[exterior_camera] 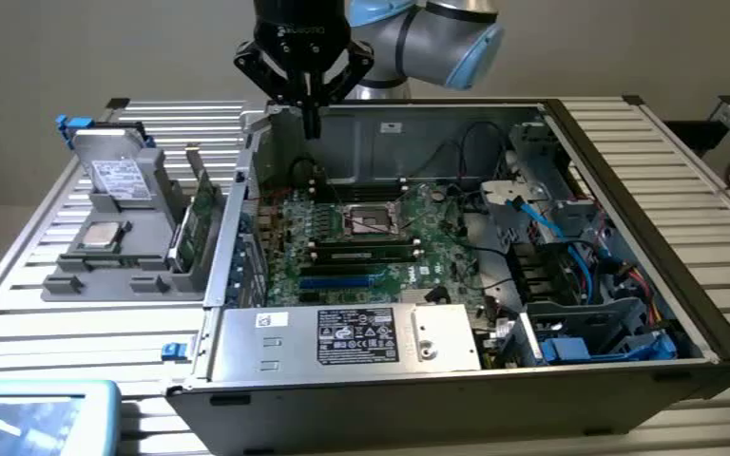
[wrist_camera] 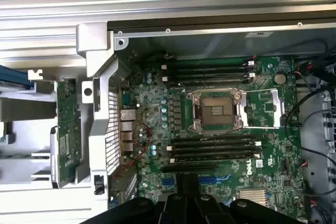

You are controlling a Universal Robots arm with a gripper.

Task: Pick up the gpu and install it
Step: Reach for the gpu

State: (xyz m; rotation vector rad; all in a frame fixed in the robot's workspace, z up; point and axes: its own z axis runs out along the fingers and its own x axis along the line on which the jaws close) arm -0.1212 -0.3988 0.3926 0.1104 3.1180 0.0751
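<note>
A slatted metal counter (exterior_camera: pixel 10 323) before a plain grey wall (exterior_camera: pixel 86 47) carries an open computer case (exterior_camera: pixel 403 142), its green motherboard (exterior_camera: pixel 353 237) exposed. Just beside the case, a grey holder (exterior_camera: pixel 124 271) keeps the gpu (exterior_camera: pixel 202 223) standing on edge. The tool (exterior_camera: pixel 309 119), pressed together and empty, hangs over the case's far edge.

There is one robot arm (exterior_camera: pixel 441 38) with one hand (exterior_camera: pixel 312 122). On the worktop (exterior_camera: pixel 35 313) sits one open computer case (exterior_camera: pixel 676 285). It holds one green motherboard (exterior_camera: pixel 378 242) with one processor socket (exterior_camera: pixel 368 220), and one labelled power supply (exterior_camera: pixel 353 337). Beside the case is one grey holder (exterior_camera: pixel 86 280), which carries one gpu (exterior_camera: pixel 201 223), one silver drive box (exterior_camera: pixel 118 176) and one processor chip (exterior_camera: pixel 103 235). There are two blue clips (exterior_camera: pixel 73 123), the second clip (exterior_camera: pixel 175 351) being at the case's front corner. One pale blue flat object (exterior_camera: pixel 35 418) lies at the worktop's edge. The blue cables inside the case are too tangled to count.
</note>
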